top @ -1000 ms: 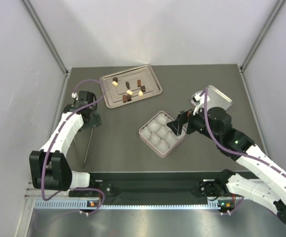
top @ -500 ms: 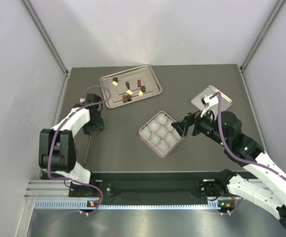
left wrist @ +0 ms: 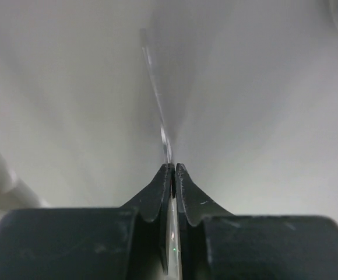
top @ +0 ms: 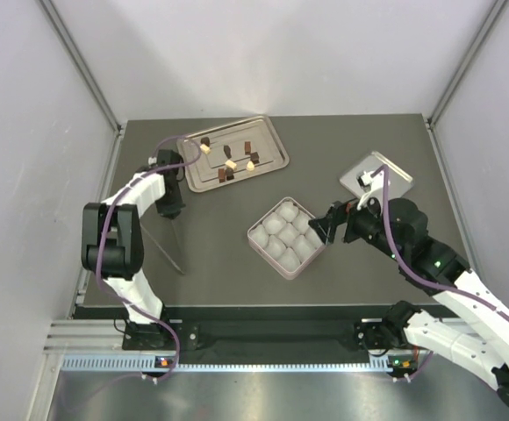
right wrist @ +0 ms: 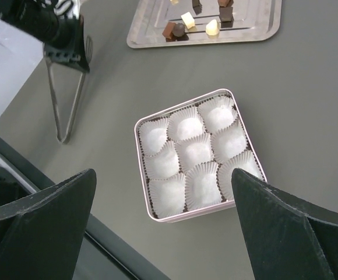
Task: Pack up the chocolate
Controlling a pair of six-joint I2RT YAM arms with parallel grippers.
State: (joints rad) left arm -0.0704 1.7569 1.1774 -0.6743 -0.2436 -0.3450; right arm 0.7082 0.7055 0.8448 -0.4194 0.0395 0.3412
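Grey table (top: 386, 132): chocolate (top: 230, 164) on silver tray (top: 204, 181), paper cups (top: 285, 235) in pink box (top: 250, 234).

Left arm doubled back at the elbow, forearm out along the far-left side, left gripper (top: 170, 203) aimed down, jaws pinched tight on thin tongs (left wrist: 163, 131); right arm stretched toward centre, right gripper (top: 323, 224) tilted down, jaws spread wide, holding nothing

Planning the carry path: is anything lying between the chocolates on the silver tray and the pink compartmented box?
Nothing visible: only bare table separates the brown and cream chocolate pieces from the pink square box.
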